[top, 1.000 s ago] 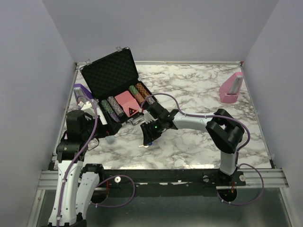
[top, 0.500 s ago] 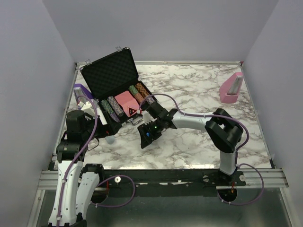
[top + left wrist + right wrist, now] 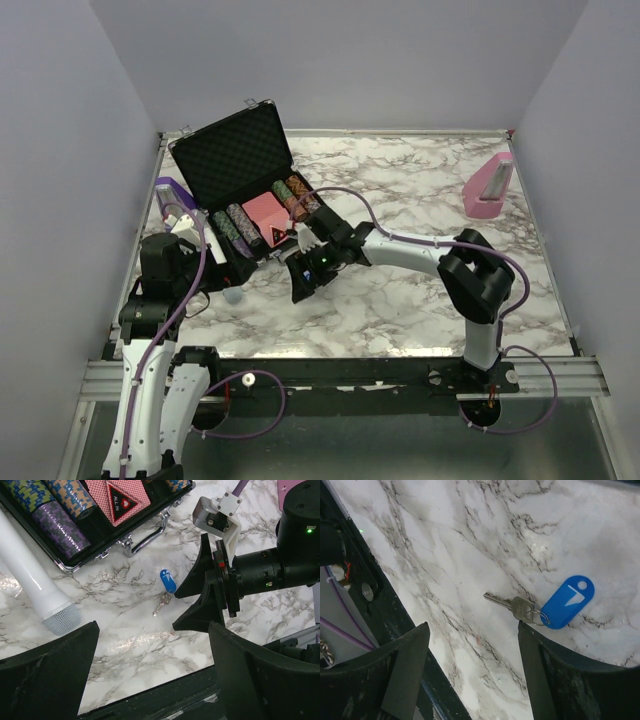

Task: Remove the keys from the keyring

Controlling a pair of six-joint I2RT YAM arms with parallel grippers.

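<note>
The keys are one small silver key (image 3: 512,605) lying flat on the marble, still joined by a thin ring (image 3: 540,616) to the keyring's blue oval tag (image 3: 567,602). My right gripper (image 3: 472,630) hovers just above them, open, with nothing between its fingers; the key's head lies by the tip of its right finger (image 3: 535,650). The left wrist view shows the tag (image 3: 168,581) and key (image 3: 161,604) just left of the right gripper (image 3: 192,602). My left gripper (image 3: 152,627) is wide open near the table's front edge. From above, the right gripper (image 3: 303,280) hides the key.
An open black poker chip case (image 3: 240,170) with chip rows and a red card deck (image 3: 117,495) stands just beyond the key. A white microphone-like stick (image 3: 30,575) lies left of it. A pink object (image 3: 488,187) sits far right. The dark table edge (image 3: 150,690) is close.
My right gripper has opened wider and shifted left and toward the case. The left arm has not moved.
</note>
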